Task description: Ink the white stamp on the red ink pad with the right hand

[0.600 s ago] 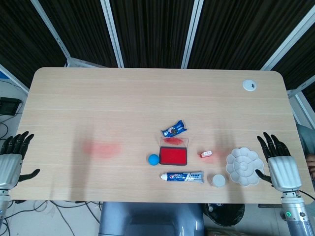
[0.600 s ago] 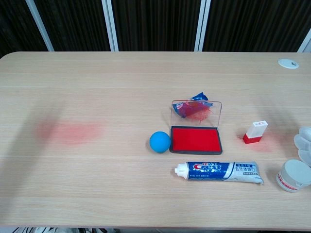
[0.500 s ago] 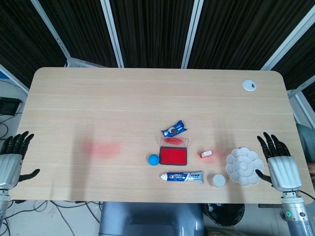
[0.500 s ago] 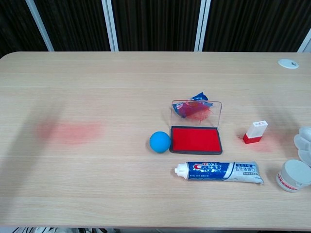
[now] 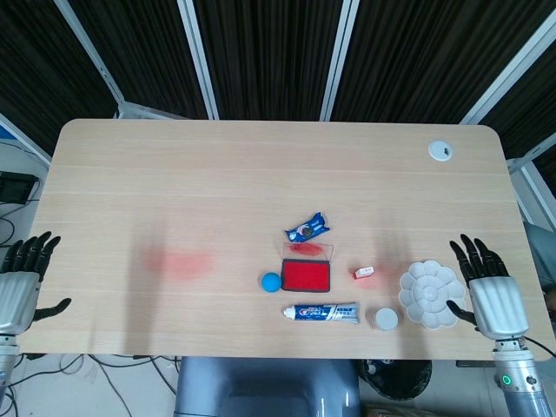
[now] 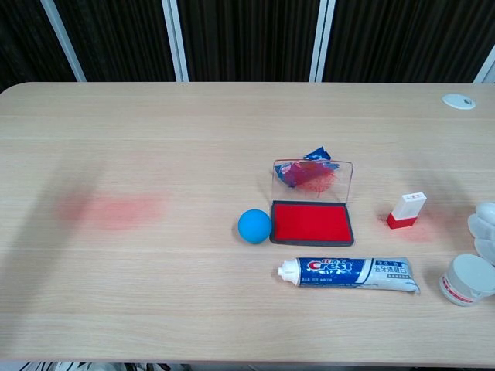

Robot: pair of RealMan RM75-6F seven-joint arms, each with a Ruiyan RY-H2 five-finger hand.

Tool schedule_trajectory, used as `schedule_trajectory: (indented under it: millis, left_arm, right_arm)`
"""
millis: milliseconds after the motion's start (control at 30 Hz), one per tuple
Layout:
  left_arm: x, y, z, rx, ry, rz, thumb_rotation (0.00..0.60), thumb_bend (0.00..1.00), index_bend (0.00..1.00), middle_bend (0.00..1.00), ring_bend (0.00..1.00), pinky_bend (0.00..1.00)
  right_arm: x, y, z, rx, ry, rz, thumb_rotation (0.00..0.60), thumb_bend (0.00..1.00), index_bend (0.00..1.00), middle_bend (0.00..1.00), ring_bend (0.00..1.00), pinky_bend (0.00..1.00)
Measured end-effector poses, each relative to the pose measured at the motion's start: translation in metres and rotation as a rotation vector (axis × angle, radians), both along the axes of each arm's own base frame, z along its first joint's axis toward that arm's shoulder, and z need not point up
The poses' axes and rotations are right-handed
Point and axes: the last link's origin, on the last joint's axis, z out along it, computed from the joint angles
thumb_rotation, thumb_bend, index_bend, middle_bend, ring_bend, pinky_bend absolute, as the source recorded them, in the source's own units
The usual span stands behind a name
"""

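— Since the right hand [image 5: 492,294] sits at the lower right of the head view with its fingers spread and nothing in them, where is the white stamp [image 6: 407,209] it has to fetch?

— It stands upright on the tabletop [image 6: 193,139], right of centre in the chest view, white body over a red base. It is near the red ink pad [image 6: 312,222] but apart from it, to the pad's right. In the head view the flower-shaped white dish [image 5: 431,294] lies between the hand and the stamp.

— How do you judge it will handle?

— It looks small, stiff and light, likely plastic. A block that narrow and upright should tip easily if nudged from one side, so I would pinch the white upper part on two opposite faces and keep the red base clear.

— And the pad?

— It lies open, with its clear lid standing up along the far edge and a blue wrapper [image 6: 311,168] behind that. A blue ball [image 6: 254,226] touches or nearly touches its left side, and a toothpaste tube [image 6: 349,274] lies just in front.

— The left hand [image 5: 21,280]?

— It is at the lower left edge of the head view, fingers apart, holding nothing.
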Motion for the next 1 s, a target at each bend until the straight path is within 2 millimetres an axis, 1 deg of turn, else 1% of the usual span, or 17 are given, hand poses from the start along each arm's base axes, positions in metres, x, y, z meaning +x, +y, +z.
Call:
schedule_trajectory:
  millis: [100, 167, 267, 333, 433, 500, 600, 767, 900, 1000]
  left_arm:
    - [0.000, 0.001, 0.000, 0.002, 0.002, -0.002, 0.600, 0.02, 0.00, 0.00, 0.00, 0.00]
    - [-0.001, 0.002, 0.000, 0.003, 0.001, 0.000, 0.600, 0.02, 0.00, 0.00, 0.00, 0.00]
    - [-0.001, 0.003, 0.000, 0.002, -0.005, 0.002, 0.600, 0.02, 0.00, 0.00, 0.00, 0.00]
    - [-0.001, 0.003, 0.000, -0.001, -0.012, 0.005, 0.600, 0.02, 0.00, 0.00, 0.00, 0.00]
    - [-0.001, 0.004, 0.000, -0.008, -0.014, 0.007, 0.600, 0.02, 0.00, 0.00, 0.00, 0.00]
    - [-0.001, 0.004, 0.000, -0.009, -0.017, 0.005, 0.600, 0.02, 0.00, 0.00, 0.00, 0.00]
    - [-0.001, 0.004, 0.001, -0.011, -0.023, 0.006, 0.600, 0.02, 0.00, 0.00, 0.00, 0.00]
    - [-0.001, 0.004, 0.002, -0.013, -0.030, 0.010, 0.600, 0.02, 0.00, 0.00, 0.00, 0.00]
    - [-0.001, 0.005, 0.002, -0.016, -0.036, 0.012, 0.600, 0.02, 0.00, 0.00, 0.00, 0.00]
    - [-0.001, 0.005, 0.002, -0.019, -0.040, 0.014, 0.600, 0.02, 0.00, 0.00, 0.00, 0.00]
  right_arm:
    - [0.005, 0.000, -0.001, 0.003, -0.003, 0.011, 0.600, 0.05, 0.00, 0.00, 0.00, 0.18]
    - [0.010, -0.001, -0.002, 0.007, -0.003, 0.021, 0.600, 0.07, 0.00, 0.02, 0.00, 0.18]
    - [0.018, -0.006, -0.004, 0.012, 0.001, 0.042, 0.600, 0.11, 0.07, 0.11, 0.07, 0.21]
    - [0.024, -0.010, -0.006, 0.016, 0.006, 0.059, 0.600, 0.13, 0.15, 0.18, 0.12, 0.23]
    - [0.034, -0.018, -0.012, 0.034, 0.013, 0.081, 0.600, 0.15, 0.23, 0.23, 0.17, 0.24]
    - [0.040, -0.024, -0.018, 0.051, 0.021, 0.092, 0.600, 0.16, 0.26, 0.25, 0.19, 0.24]
    - [0.053, -0.033, -0.031, 0.089, 0.037, 0.112, 0.600, 0.18, 0.29, 0.28, 0.20, 0.24]
    - [0.073, -0.048, -0.059, 0.157, 0.056, 0.133, 0.600, 0.20, 0.33, 0.31, 0.23, 0.26]
    - [0.082, -0.055, -0.080, 0.195, 0.068, 0.128, 0.600, 0.21, 0.34, 0.33, 0.24, 0.26]
    - [0.086, -0.059, -0.094, 0.217, 0.079, 0.122, 0.600, 0.23, 0.36, 0.34, 0.25, 0.27]
